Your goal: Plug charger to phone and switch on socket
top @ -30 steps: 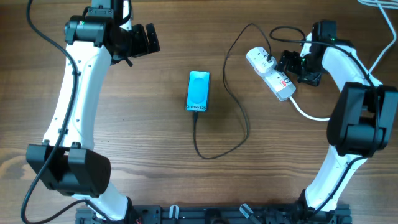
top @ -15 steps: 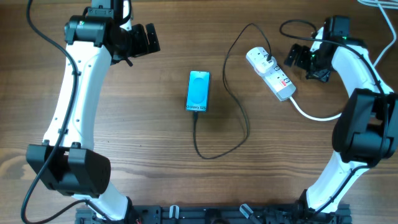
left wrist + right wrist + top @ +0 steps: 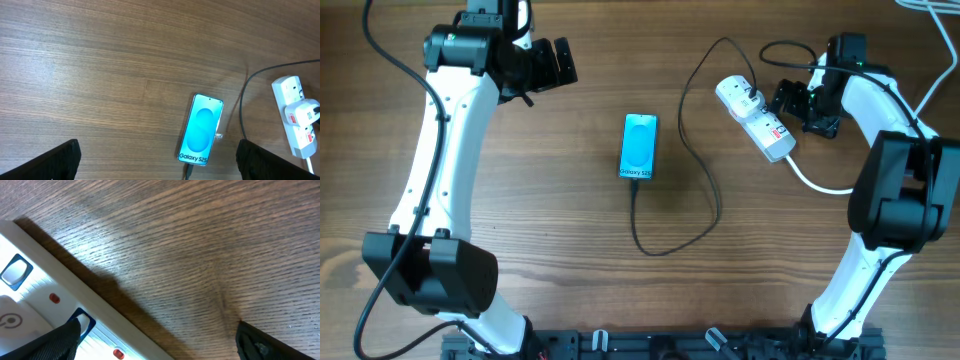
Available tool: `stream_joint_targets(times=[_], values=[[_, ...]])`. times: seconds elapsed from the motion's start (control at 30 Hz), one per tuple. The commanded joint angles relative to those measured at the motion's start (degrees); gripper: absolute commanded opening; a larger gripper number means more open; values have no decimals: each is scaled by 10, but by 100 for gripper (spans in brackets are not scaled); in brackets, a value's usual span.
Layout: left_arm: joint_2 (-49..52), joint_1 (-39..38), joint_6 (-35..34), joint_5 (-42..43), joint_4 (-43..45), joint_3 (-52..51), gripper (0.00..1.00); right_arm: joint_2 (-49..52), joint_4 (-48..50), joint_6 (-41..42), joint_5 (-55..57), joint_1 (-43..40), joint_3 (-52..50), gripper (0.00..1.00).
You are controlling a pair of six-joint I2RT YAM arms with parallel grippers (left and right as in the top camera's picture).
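Overhead check | phone [image 3: 639, 146] flat at frame centre | charger [image 3: 718, 205] tip at the phone's lower short edge, cable looping right | socket [image 3: 757, 120] upper right | right gripper [image 3: 788, 101] jaws apart, just beside the socket; I cannot confirm contact | left gripper [image 3: 561, 62] jaws apart, upper left, well apart from the phone

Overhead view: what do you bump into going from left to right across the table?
left gripper → phone → socket
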Motion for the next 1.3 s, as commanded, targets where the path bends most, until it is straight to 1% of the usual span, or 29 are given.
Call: stream_joint_targets(times=[0.0,0.53,1.17,1.27], values=[[3,2,-3,-5,0,-2,100,10,-1,-6,-10,8,1,100],[3,2,-3,-5,0,-2,100,10,24,-5,-10,21,-35,100],[3,2,-3,-5,0,-2,100,9,-14,-5,-10,21,-32,100],[3,2,-3,-5,0,-2,100,-9,-43,-5,-9,15,-12,100]])
